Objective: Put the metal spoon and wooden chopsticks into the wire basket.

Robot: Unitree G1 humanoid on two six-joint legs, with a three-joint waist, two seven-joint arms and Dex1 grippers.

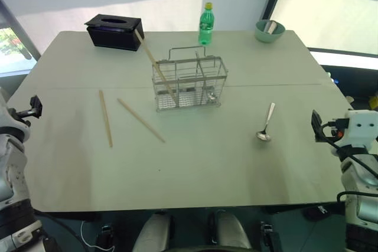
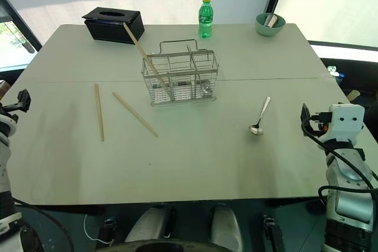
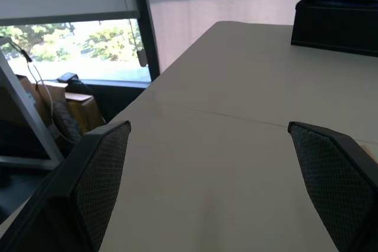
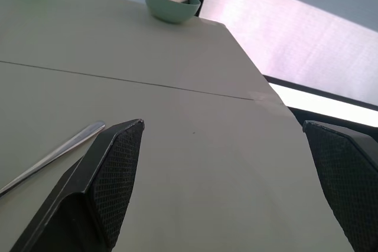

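- On the pale beige surface [image 1: 195, 169], near centre, a rectangular silver wire basket [image 1: 190, 84] with inner dividers and loop handle stands upright.
- One long light-tan wooden chopstick [image 1: 155, 61] is already in the basket's left compartment, leaning out toward 11 o'clock, its top end by the black tissue box [image 1: 114, 31].
- Two more light-tan wooden chopsticks lie flat on the surface at about 8 o'clock from the basket: one [image 1: 106, 118] runs near-straight front to back, the other [image 1: 141, 120] diagonal, just beside it, not touching.
- Small shiny metal spoon [image 1: 265, 124] lies flat at 4 o'clock from the basket, bowl toward the robot, well apart from the basket.
- Green plastic bottle [image 1: 205, 24] with yellow cap stands at 12 o'clock behind the basket; pale green bowl [image 1: 270, 30] with a whitish utensil sits at 1 o'clock near the far corner.
- Left tool [image 3: 224, 187] at the surface's left edge, black fingers spread wide, empty.
- Right tool [image 4: 230, 187] at the right edge, fingers spread wide, empty; spoon handle just beside its left finger in the wrist view, not touching.
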